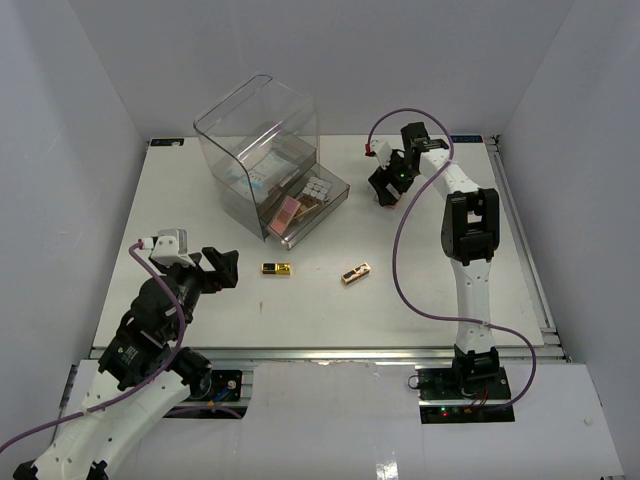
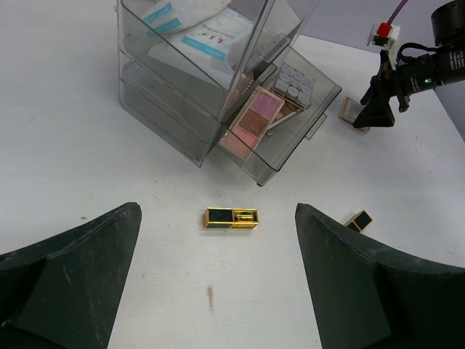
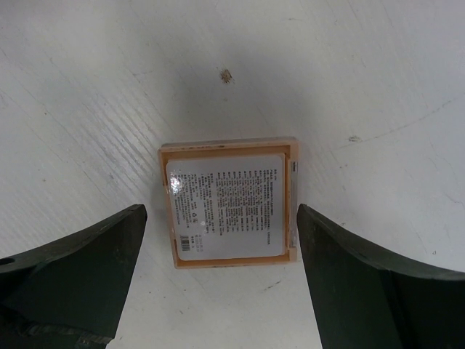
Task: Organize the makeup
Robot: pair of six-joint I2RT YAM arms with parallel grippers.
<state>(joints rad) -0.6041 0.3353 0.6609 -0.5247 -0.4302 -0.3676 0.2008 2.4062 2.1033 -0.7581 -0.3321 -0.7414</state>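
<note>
Compact [image 3: 231, 203], peach-rimmed and square, lay flat on the table [image 1: 480, 290] at mid-frame of the right wrist view, label side up. It sat squarely between the right gripper's [image 1: 388, 188] fingers [image 3: 80, 269], which stood spread wide to either side and touched nothing. Judged light, rigid and thin; the glossy label and low profile would likely make it slippery, and a lid, if hinged, might spring under an off-centre squeeze. Best hold appeared to be across two opposite side edges, mid-length, with the tips set down to the table so they caught the rim and not the top face. In the left wrist view a gold-black case [image 2: 232, 217] lay alone at centre frame, long axis running left to right. It was ahead of and between the left gripper's [image 1: 218, 270] fingers [image 2: 73, 276], equally wide apart, nothing held. Second gold-black case [image 2: 358, 220] sat at right of that frame, angled, well apart from the first. Both looked small, hard and mirror-finished, prone to skate or twist, so a pinch across the narrow width at the middle seemed soundest. Upper frame: clear drawer box [image 2: 167, 109], its lower drawer [image 2: 320, 94] standing open, holding pink and brown palettes [image 2: 254, 120] and a grey square palette [image 2: 294, 78]. White-teal packets [image 2: 196, 29] lay in the tier above and seemed soft and flat.
</note>
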